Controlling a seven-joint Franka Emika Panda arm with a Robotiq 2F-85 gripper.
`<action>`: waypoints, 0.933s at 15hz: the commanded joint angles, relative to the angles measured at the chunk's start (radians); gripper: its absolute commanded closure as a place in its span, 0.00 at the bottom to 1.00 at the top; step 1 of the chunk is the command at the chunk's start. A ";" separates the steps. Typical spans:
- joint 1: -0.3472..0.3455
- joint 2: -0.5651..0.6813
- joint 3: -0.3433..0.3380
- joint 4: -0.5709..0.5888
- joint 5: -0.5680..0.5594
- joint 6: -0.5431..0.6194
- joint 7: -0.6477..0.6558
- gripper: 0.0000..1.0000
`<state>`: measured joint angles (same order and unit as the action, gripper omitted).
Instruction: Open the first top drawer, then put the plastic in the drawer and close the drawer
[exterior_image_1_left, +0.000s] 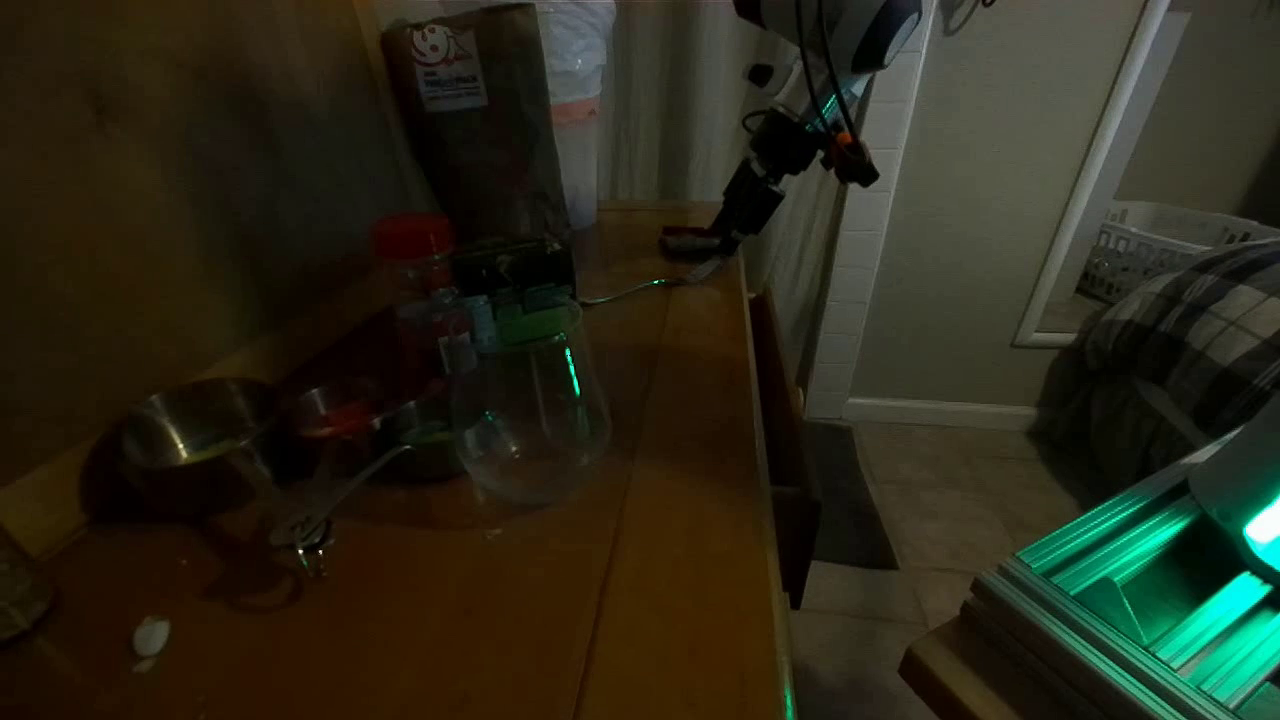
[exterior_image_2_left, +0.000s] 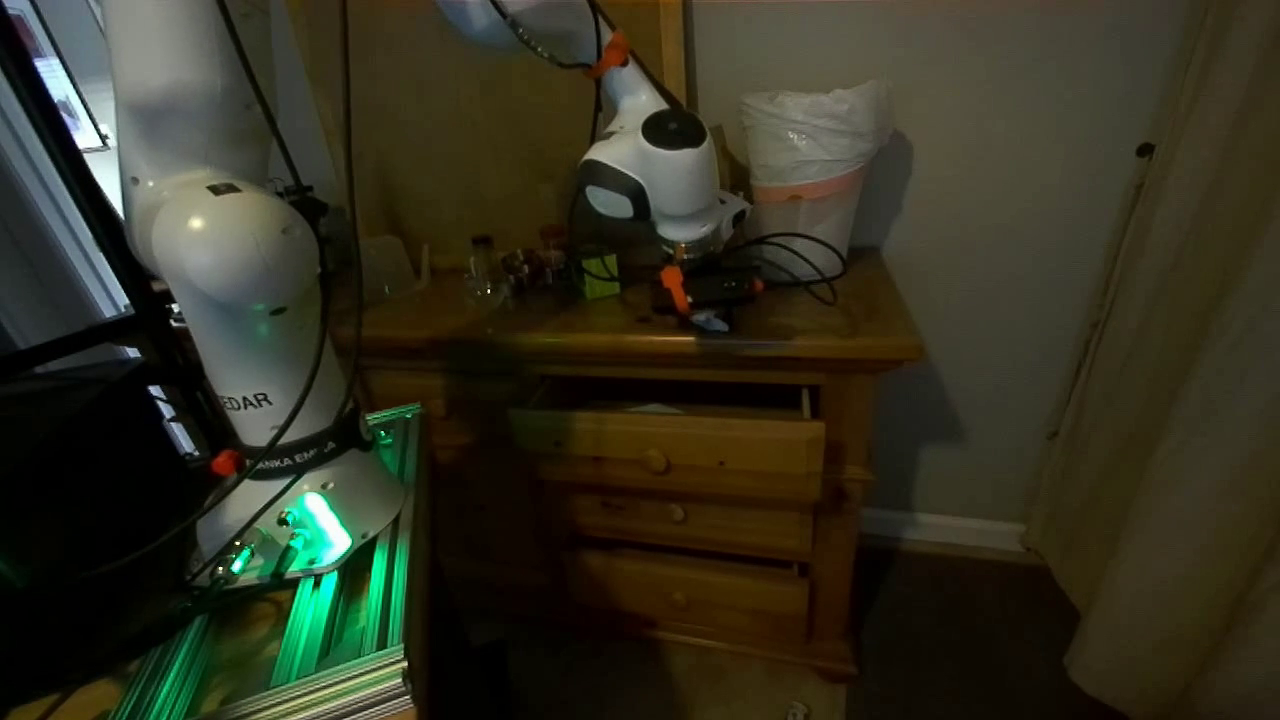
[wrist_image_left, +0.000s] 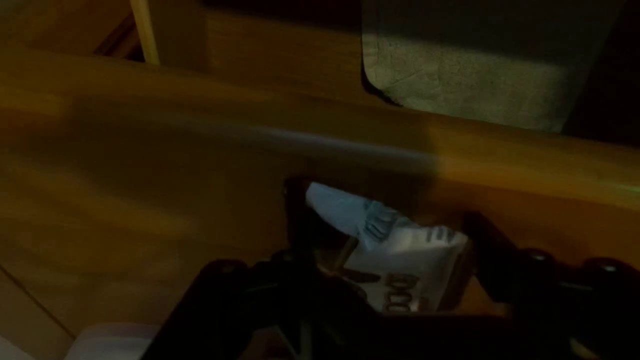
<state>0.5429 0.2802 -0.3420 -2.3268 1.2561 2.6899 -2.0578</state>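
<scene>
The plastic is a crumpled white and brown wrapper with printed letters (wrist_image_left: 395, 250) in the wrist view. It lies on the wooden dresser top near the front edge, and shows as a pale patch in both exterior views (exterior_image_1_left: 706, 268) (exterior_image_2_left: 710, 321). My gripper (wrist_image_left: 385, 225) points down at the dresser top with its dark fingers apart, one on each side of the wrapper. Whether the fingers touch it is too dark to tell. The top drawer (exterior_image_2_left: 670, 445) is pulled out below the front edge; a pale flat sheet (wrist_image_left: 465, 85) lies inside it.
A clear glass (exterior_image_1_left: 530, 420), metal cups (exterior_image_1_left: 200, 430), a red-lidded jar (exterior_image_1_left: 412, 245) and a brown paper bag (exterior_image_1_left: 480, 120) stand on the dresser top. A lined waste bin (exterior_image_2_left: 810, 190) stands at its far end. Two lower drawers (exterior_image_2_left: 690, 525) sit below the top one.
</scene>
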 joint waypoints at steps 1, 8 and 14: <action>-0.029 0.069 0.016 0.065 0.081 -0.027 -0.067 0.54; -0.004 0.004 -0.006 0.033 0.070 0.039 -0.076 1.00; 0.050 -0.110 -0.055 -0.094 -0.118 0.246 -0.013 0.95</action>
<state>0.5525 0.2646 -0.3598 -2.3188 1.2622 2.8510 -2.1124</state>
